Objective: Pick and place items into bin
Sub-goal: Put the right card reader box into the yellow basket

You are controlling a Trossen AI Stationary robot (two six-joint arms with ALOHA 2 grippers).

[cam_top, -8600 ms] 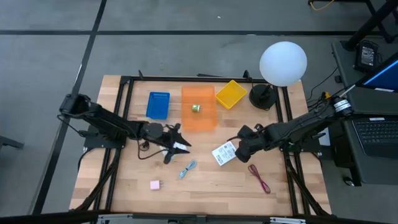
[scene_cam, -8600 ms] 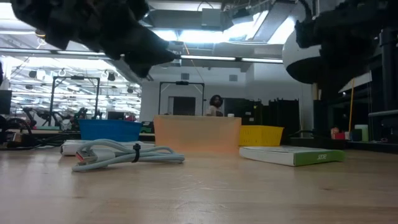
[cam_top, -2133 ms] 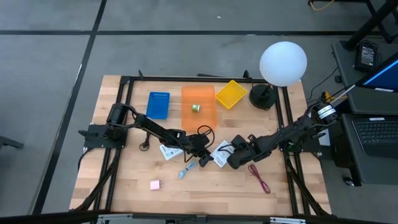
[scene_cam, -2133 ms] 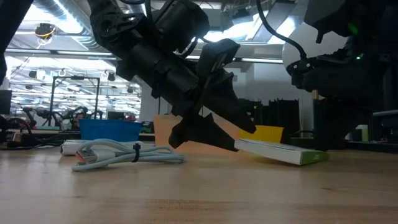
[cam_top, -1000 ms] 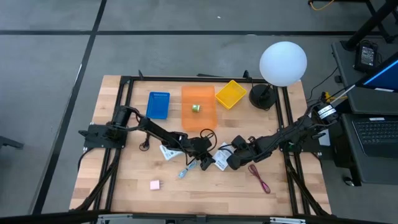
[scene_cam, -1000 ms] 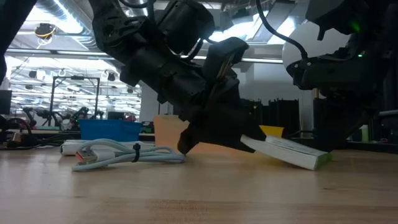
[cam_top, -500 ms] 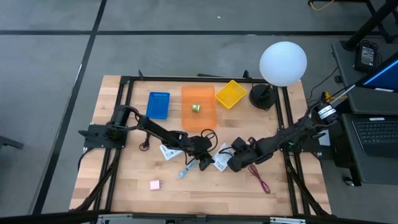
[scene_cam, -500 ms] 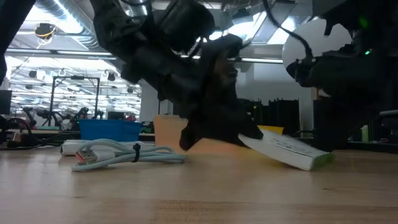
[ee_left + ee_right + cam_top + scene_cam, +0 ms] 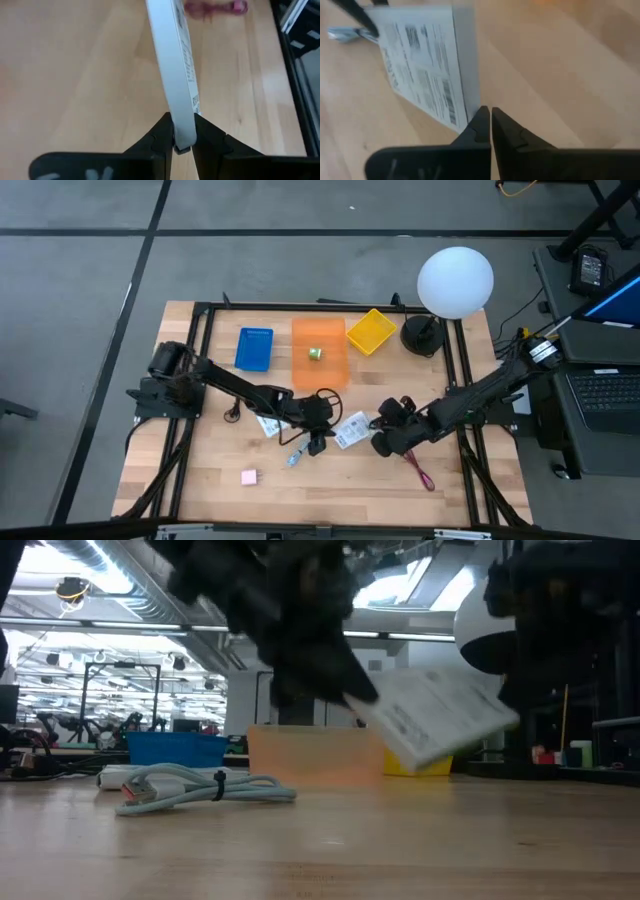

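Note:
A white printed packet [image 9: 352, 428] hangs tilted above the table's middle, clear of the wood in the low view [image 9: 435, 720]. My left gripper [image 9: 325, 437] is shut on it. My right gripper [image 9: 381, 442] is shut just right of the packet [image 9: 420, 60]. A second white packet [image 9: 268, 423], a light-blue cord [image 9: 298, 452], a pink cube [image 9: 248, 476] and a dark-red cord [image 9: 420, 468] lie flat on the table. A tiny greenish cube [image 9: 314, 353] sits in the orange bin [image 9: 322, 375]. My left gripper pinches the packet's thin end edge [image 9: 183, 135] between its two fingers, one on each flat face. The fingers slant down from the table's left. The packet stands on edge, tilted and lifted clear of the table. My right gripper's shut fingertips [image 9: 482, 116] stand at the packet's edge [image 9: 470, 107]; I cannot tell whether they touch it.
A blue tray [image 9: 254, 348] and a yellow tray [image 9: 371, 330] flank the orange bin at the far side. A white globe lamp [image 9: 455, 280] stands on its black base at the far right. Bare wood lies along the near edge.
My left gripper has risen with the packet. The packet stood slanted with its lower edge on the table. It now hangs clear and has turned more upright. My right gripper has also risen and drawn slightly toward the table's right.

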